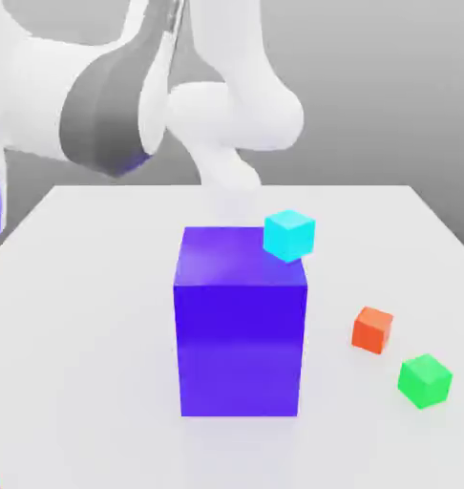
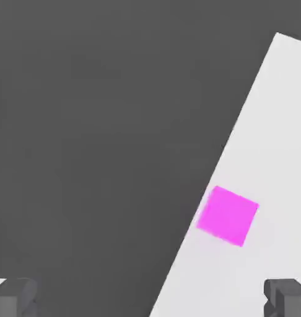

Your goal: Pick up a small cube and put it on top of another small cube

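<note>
The small cube (image 2: pixel 228 215) is a plain, smooth, bright magenta-pink block lying flat on the white tabletop (image 2: pixel 264 155), just beside one of its long edges. Its top face shows as a slightly skewed square, roughly in line with that edge. Nothing touches it.

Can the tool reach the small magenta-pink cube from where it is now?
Probably yes. In the hand view the small magenta-pink cube lies alone near the edge of the white table, with the open tool above and nothing between them.
</note>
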Robot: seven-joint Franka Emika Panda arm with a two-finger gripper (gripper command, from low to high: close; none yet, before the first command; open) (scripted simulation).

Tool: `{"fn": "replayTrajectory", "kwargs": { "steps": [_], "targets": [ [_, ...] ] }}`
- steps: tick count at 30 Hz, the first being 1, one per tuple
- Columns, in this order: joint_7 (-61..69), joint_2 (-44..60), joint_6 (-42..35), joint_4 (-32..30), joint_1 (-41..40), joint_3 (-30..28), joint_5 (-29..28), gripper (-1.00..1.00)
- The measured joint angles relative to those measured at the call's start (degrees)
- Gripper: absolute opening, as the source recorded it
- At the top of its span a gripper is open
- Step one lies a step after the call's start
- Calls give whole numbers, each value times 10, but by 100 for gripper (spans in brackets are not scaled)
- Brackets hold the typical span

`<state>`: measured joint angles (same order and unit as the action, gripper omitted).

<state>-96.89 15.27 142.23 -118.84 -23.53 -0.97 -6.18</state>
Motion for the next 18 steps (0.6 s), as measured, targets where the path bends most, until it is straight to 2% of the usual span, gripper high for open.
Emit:
{"fn": "replayTrajectory", "kwargs": {
  "steps": [7, 10, 11, 18],
  "targets": [
    [-57, 136, 33, 29, -39, -12, 73, 0],
    [-61, 199, 74, 44, -46, -8, 82, 0],
    [-61, 215, 85, 48, -47, -7, 82, -100],
    [-61, 216, 87, 49, -47, -7, 83, -100]
  ]
}}
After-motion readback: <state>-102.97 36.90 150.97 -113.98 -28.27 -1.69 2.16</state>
